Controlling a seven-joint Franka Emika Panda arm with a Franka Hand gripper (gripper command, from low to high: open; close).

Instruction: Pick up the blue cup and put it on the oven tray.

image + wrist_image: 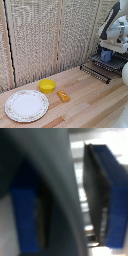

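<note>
The blue cup (106,55) stands upright on the oven tray (98,71), a dark wire rack at the exterior view's right. My gripper (111,47) hangs right over the cup, at its top. The wrist view is badly blurred: two dark fingers (54,193) come down with their own blue showing on both outer sides and a narrow bright strip between them. Whether the fingers pinch the cup's wall does not show.
A yellow bowl (47,86) and a small orange object (63,96) lie on the wooden table (90,102). A round floral-rimmed plate (26,105) sits at the exterior view's lower left. Woven screens stand behind.
</note>
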